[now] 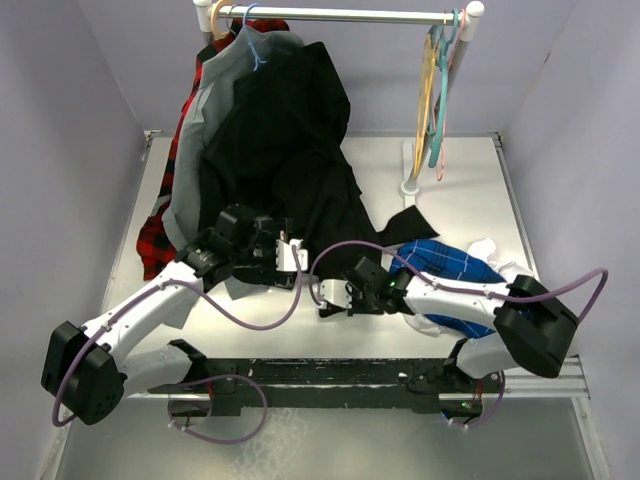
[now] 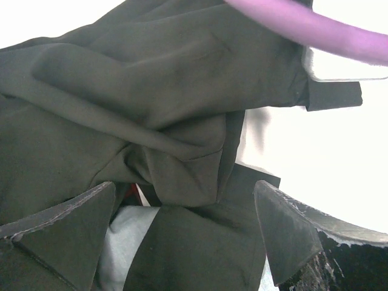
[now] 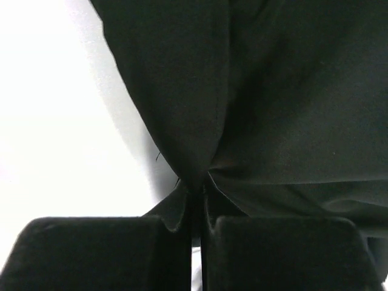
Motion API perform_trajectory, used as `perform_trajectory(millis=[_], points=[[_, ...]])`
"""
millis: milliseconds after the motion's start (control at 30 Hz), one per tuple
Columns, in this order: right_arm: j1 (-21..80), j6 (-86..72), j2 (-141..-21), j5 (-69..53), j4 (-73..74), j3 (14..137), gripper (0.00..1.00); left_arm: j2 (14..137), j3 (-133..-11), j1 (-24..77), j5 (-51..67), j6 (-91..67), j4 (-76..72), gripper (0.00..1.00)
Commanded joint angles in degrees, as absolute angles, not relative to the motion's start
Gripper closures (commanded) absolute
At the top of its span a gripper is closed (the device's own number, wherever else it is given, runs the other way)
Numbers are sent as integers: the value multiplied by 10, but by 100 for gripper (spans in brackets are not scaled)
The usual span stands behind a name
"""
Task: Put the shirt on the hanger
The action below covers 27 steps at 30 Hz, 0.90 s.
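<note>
The black shirt (image 1: 290,150) drapes from the rack's left end down onto the table. The yellow-orange hanger (image 1: 426,95) hangs empty at the right end of the rod. My left gripper (image 1: 288,256) is at the shirt's lower edge; in the left wrist view it (image 2: 182,239) is open, with folded black shirt cloth (image 2: 151,103) lying between and beyond the fingers (image 2: 66,233). My right gripper (image 1: 323,296) sits just right of it; in the right wrist view it (image 3: 197,200) is shut, pinching a fold of the black shirt (image 3: 273,91).
A grey shirt (image 1: 205,110) and a red-plaid garment (image 1: 155,240) hang behind the black cloth. A teal hanger (image 1: 440,110) and a pink hanger (image 1: 449,60) hang beside the yellow one. A blue-checked shirt (image 1: 450,262) lies under the right arm. The rack post base (image 1: 410,185) stands mid-right.
</note>
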State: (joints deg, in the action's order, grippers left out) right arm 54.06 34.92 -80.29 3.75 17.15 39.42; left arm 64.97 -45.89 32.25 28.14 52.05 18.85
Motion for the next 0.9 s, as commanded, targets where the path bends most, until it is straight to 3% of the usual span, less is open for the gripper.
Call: perform_trajectory(millis=[0, 267, 467, 867], points=[[543, 322, -759, 70, 162, 447, 100, 635, -453, 319, 289, 518, 162, 1], [542, 285, -624, 76, 151, 496, 100, 661, -476, 321, 303, 528, 159, 1], [526, 318, -609, 116, 153, 500, 100, 691, -550, 322, 352, 512, 190, 1], [463, 348, -614, 170, 74, 543, 100, 740, -584, 363, 418, 505, 254, 1]])
